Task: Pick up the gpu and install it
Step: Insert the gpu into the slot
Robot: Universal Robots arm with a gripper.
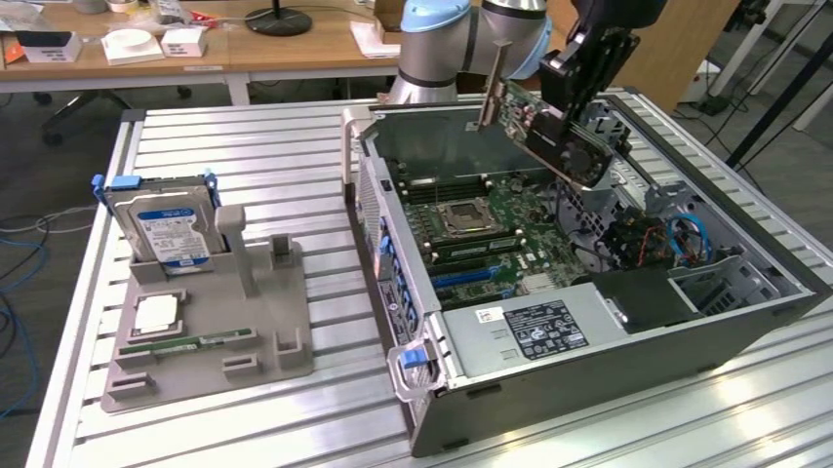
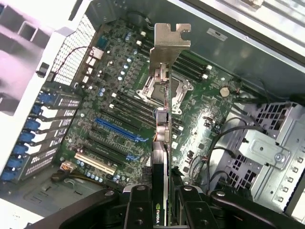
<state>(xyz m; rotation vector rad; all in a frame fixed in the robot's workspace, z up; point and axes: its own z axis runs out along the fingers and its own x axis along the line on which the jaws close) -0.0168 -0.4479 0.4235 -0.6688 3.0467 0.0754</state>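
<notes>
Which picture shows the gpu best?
The exterior view: the gpu hangs side-on in the tool above the case, with its green board and black shroud plain. The wrist view gives it edge-on, a thin strip with its silver bracket.

The claw [image 2: 163, 201] grips the gpu [image 2: 162, 119] edge-on, poised above the green motherboard [image 2: 119, 102]

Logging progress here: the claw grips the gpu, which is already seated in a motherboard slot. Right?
Not seated. The claw grips the gpu, but the card hangs tilted in the air above the motherboard of the open case; the exterior view shows it.
</notes>
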